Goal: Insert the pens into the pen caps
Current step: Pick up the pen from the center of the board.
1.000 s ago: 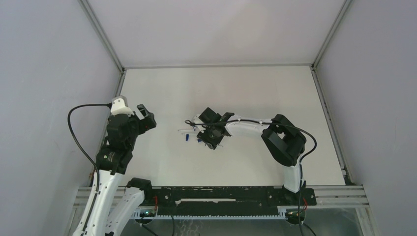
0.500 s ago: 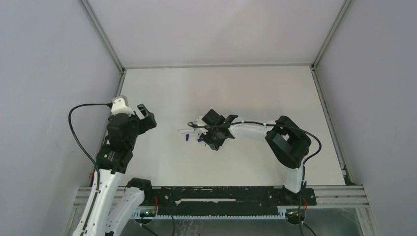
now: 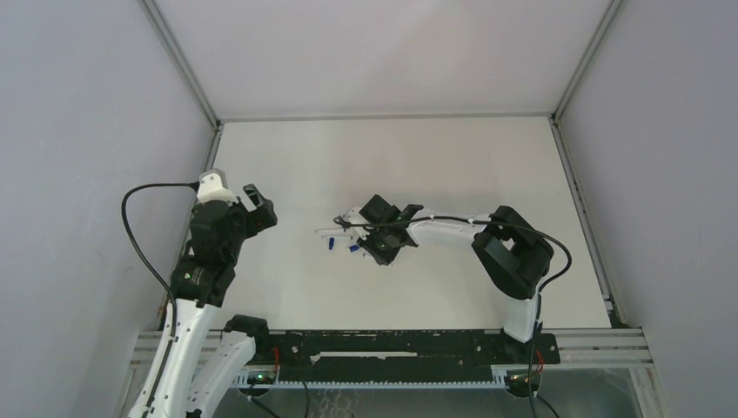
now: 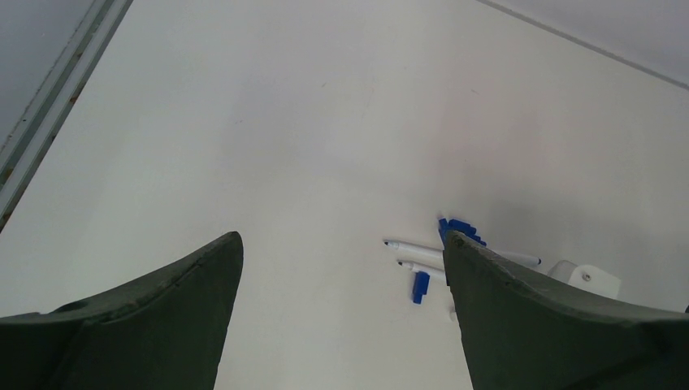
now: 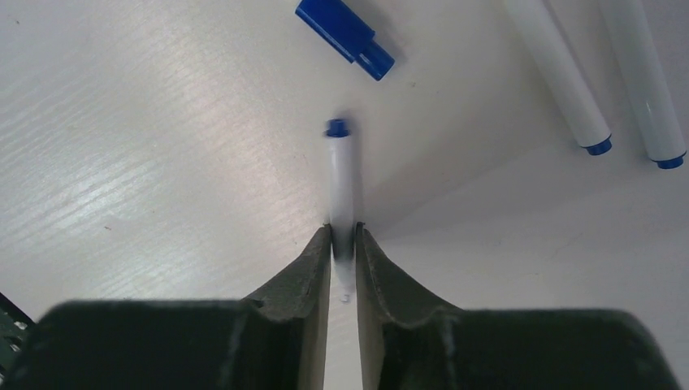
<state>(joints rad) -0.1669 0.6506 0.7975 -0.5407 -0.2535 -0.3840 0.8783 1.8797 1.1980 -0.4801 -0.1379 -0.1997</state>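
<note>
My right gripper point(image 5: 343, 236) is shut on a thin white pen point(image 5: 340, 175), whose blue end points away from me over the table. A dark blue pen cap point(image 5: 345, 36) lies just beyond that end. Two more pens point(image 5: 561, 73) lie side by side at the upper right. From above, the right gripper point(image 3: 376, 239) is low over the middle of the table, with a pen point(image 3: 326, 232) and a cap point(image 3: 332, 245) to its left. My left gripper point(image 4: 341, 240) stands open and empty, well left of the pens point(image 4: 414, 246) and a cap point(image 4: 420, 287).
A metal rail point(image 3: 207, 152) runs along the table's left edge, close to the left arm point(image 3: 213, 244). Grey walls close in the table on three sides. More blue caps point(image 4: 459, 227) lie bunched behind the pens, partly hidden by my left finger.
My right gripper's fingers have closed onto the pen, and the arm has shifted a little sideways. The left arm has not moved.
</note>
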